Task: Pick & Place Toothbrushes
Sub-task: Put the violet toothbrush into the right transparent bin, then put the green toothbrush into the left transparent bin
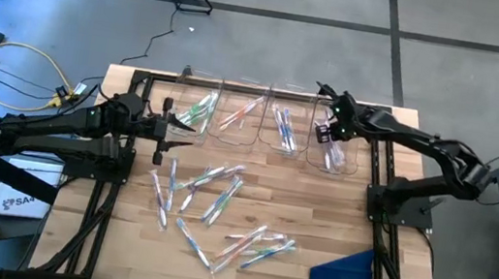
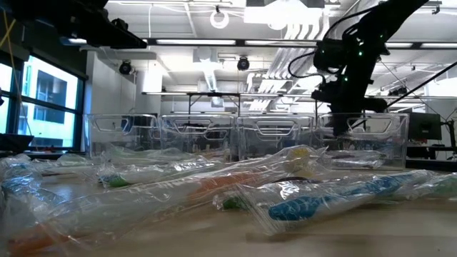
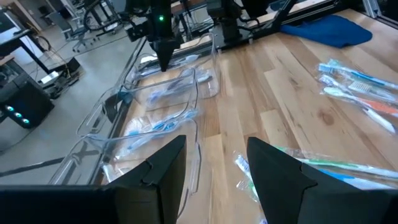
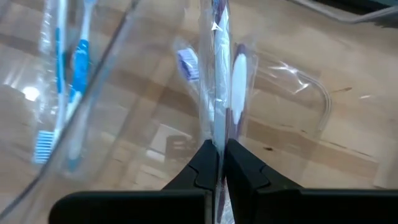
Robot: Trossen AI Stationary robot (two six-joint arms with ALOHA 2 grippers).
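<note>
the right gripper (image 1: 326, 131) hangs over the rightmost of four clear bins (image 1: 333, 137) at the far edge of the table (image 1: 315, 227), its fingers clenched on a wrapped purple toothbrush (image 4: 219, 74) that dangles into that bin. the next bin holds blue toothbrushes (image 4: 65, 87). the left gripper (image 1: 184, 128) hangs high beside the leftmost bin (image 1: 197, 111), jaws spread and holding nothing. loose wrapped toothbrushes (image 1: 212, 198) lie scattered across the middle of the table, some green, pink-orange and blue. a blue cloth (image 1: 345, 275) lies at the near right corner, well apart from them.
</note>
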